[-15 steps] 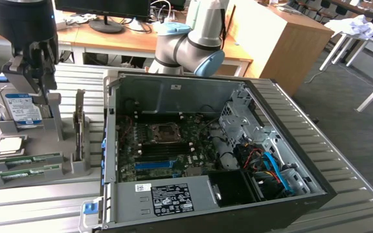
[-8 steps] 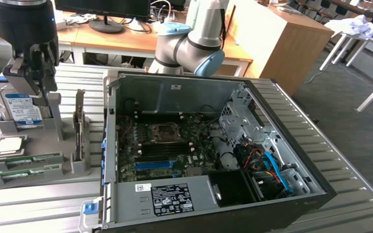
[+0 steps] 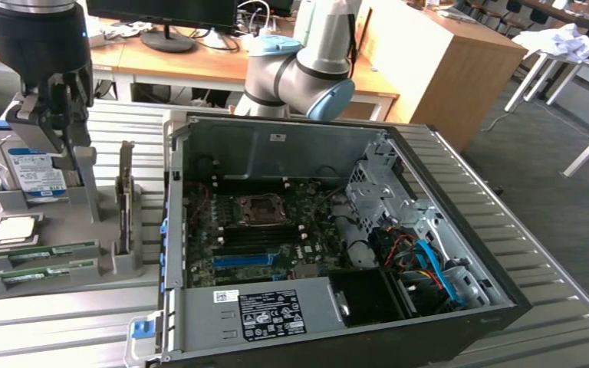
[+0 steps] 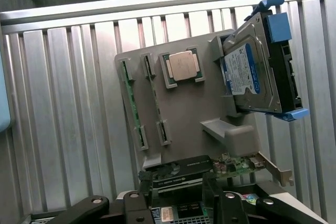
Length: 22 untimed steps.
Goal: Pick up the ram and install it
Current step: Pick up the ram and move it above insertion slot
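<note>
Jaws: spread wide, empty.
Gripper (image 3: 57, 107): above the grey parts holder (image 4: 199, 103), by the hard drive (image 3: 34, 172).
Ram (image 3: 44, 253): on edge in the holder's slots, beside the processor (image 3: 16, 230), apart from the gripper.
Technique: square the jaws across the stick's flat faces and pinch mid-length.

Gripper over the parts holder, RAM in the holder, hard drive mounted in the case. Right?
Not quite. The hard drive isn't in the case; it stands upright in the holder, as the exterior view shows. The rest is right: the gripper is over the holder and the RAM lies in it.
</note>
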Motion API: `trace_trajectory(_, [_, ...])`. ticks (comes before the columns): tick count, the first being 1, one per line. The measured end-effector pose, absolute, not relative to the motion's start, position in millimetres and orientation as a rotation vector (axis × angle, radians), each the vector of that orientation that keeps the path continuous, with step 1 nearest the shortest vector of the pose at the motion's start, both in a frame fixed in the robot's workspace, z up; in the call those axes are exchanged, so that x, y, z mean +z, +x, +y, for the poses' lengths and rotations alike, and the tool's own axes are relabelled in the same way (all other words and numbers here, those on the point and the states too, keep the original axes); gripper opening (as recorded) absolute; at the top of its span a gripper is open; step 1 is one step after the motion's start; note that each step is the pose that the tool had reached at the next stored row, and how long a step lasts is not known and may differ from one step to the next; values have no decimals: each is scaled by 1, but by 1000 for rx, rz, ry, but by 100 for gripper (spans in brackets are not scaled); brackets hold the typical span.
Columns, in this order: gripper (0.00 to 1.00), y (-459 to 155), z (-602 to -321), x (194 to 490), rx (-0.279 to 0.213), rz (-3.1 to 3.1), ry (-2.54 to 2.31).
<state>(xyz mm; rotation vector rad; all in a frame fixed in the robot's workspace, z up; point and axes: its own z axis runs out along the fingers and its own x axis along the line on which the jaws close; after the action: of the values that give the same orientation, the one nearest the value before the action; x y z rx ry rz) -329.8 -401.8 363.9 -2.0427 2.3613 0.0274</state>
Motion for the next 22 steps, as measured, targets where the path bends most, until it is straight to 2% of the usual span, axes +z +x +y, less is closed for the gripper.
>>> trace_trajectory(22, [50,-330,-402,357,27,2361,-2043])
